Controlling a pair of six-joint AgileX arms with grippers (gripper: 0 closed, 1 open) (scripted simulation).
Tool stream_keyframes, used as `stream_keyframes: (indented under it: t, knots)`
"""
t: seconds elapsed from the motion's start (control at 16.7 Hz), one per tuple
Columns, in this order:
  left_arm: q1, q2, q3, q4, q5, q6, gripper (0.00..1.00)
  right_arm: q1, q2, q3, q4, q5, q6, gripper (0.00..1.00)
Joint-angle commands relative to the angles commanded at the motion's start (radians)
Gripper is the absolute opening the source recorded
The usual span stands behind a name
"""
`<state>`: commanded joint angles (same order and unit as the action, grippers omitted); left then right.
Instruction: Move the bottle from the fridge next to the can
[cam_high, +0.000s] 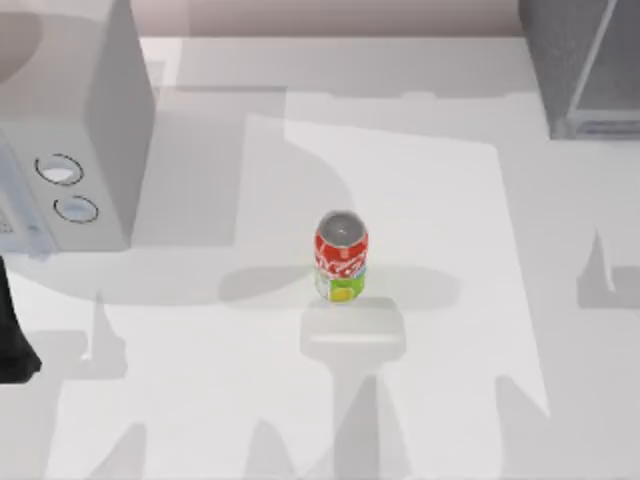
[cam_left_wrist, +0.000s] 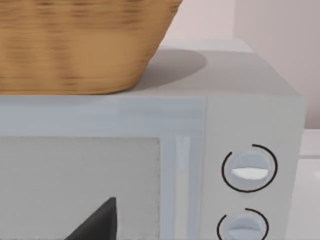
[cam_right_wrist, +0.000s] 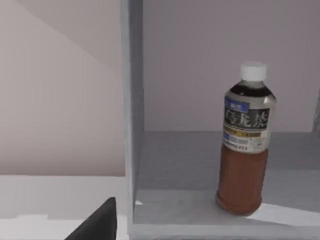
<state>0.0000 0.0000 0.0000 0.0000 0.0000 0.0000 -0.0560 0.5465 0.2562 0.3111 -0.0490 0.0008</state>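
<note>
The can (cam_high: 340, 258), red above and green-yellow below with a silver top, stands upright in the middle of the table. In the right wrist view the bottle (cam_right_wrist: 246, 145) stands upright on the pale floor inside the fridge (cam_right_wrist: 131, 125), dark reddish-brown with a white cap. The fridge (cam_high: 575, 70) sits at the table's back right corner. A dark part of my right gripper (cam_right_wrist: 95, 225) shows low in the right wrist view, short of the fridge and apart from the bottle. A dark part of my left gripper (cam_left_wrist: 97, 222) faces the dialled box.
A light grey box with two round dials (cam_high: 70, 160) stands at the back left, and a wicker basket (cam_left_wrist: 75, 45) rests on top of it. A dark piece of my left arm (cam_high: 14, 340) sits at the table's left edge.
</note>
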Motion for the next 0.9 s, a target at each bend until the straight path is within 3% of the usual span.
stream_keyframes:
  t: [0.6,0.9]
  knots:
    - [0.000,0.000,0.000,0.000,0.000,0.000,1.00,-0.096,1.021,0.467,0.560,-0.081,0.011,1.00]
    - [0.000,0.000,0.000,0.000,0.000,0.000,1.00,-0.131,1.394,0.626,0.751,-0.109,0.014,1.00]
